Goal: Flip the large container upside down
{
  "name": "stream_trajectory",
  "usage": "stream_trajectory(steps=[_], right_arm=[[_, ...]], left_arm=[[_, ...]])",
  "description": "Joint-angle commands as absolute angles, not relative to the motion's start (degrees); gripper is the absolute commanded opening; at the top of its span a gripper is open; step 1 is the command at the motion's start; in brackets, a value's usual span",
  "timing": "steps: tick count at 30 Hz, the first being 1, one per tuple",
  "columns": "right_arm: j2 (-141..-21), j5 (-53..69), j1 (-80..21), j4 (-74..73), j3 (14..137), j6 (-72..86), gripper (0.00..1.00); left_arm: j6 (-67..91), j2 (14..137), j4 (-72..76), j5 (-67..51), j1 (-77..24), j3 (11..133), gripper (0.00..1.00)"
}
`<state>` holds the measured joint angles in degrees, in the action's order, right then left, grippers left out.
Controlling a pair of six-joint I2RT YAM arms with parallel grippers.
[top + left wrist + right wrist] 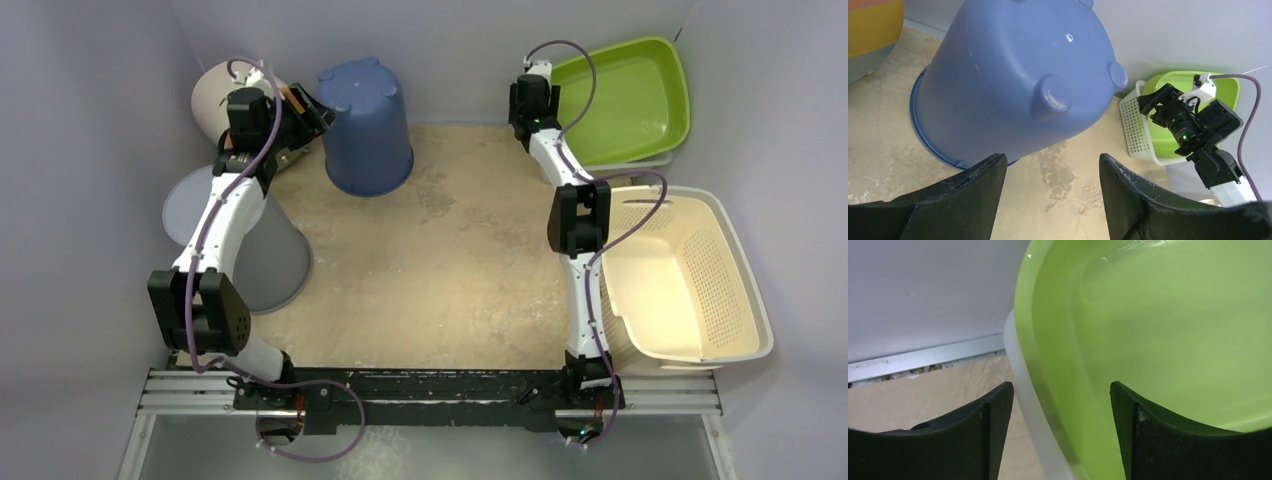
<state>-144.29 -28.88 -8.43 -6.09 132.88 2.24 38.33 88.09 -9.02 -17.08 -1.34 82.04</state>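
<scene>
Table (450, 270): sandy top, arms bolted at the near edge.

Cream basket (690, 290): biggest item, right side of the table beside the right arm, mouth up, perforated walls.

Grey bucket (280, 255): left side, mouth down, base up, partly hidden under the left arm.

Blue bucket (368, 125) (1008, 80): rear, left of centre, close to the back wall. Upside down, rim on the table, knobbed base up. Nothing is gripping it.

Green tub (625, 105) (1173, 340): rear right corner, mouth up, tilted against the wall. It sits on a white perforated basket (1134, 122), whose pale rim shows just below the green one in the right wrist view.

Pale round container (212, 95): rear left corner behind the left wrist, mostly hidden.

Left gripper (318, 112) (1052, 165): aimed at the blue bucket's upper side. Fingers are spread wide with only bare table between them. One fingertip looks very near the rim in the left wrist view; it is really well above it and doesn't touch.

Right gripper (540, 85) (1062, 390): at the left rim of the green tub. Fingers are spread and straddle the green rim and the white rim beneath it, with a gap on both sides. It is not pinching anything.
</scene>
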Motion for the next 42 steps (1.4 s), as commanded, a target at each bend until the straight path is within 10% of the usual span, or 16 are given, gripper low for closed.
stream_trajectory(steps=[1, 15, 20, 42], right_arm=[[-143.90, -29.61, -7.46, 1.01, 136.00, 4.24, 0.71], [-142.56, -26.00, -5.15, 3.78, 132.36, 9.18, 0.41], [-140.28, -23.58, -4.70, 3.75, 130.66, 9.71, 0.00], [-113.23, -9.74, -9.99, -10.71, 128.79, 8.32, 0.00]], left_arm=[[37.15, 90.23, -5.32, -16.77, -2.00, 83.14, 0.67], [37.16, 92.25, -4.57, -17.18, -2.38, 82.70, 0.67], [36.97, 91.77, -4.82, -17.29, -2.37, 83.15, 0.67], [37.35, 84.53, -7.98, -14.60, -2.29, 78.65, 0.66]])
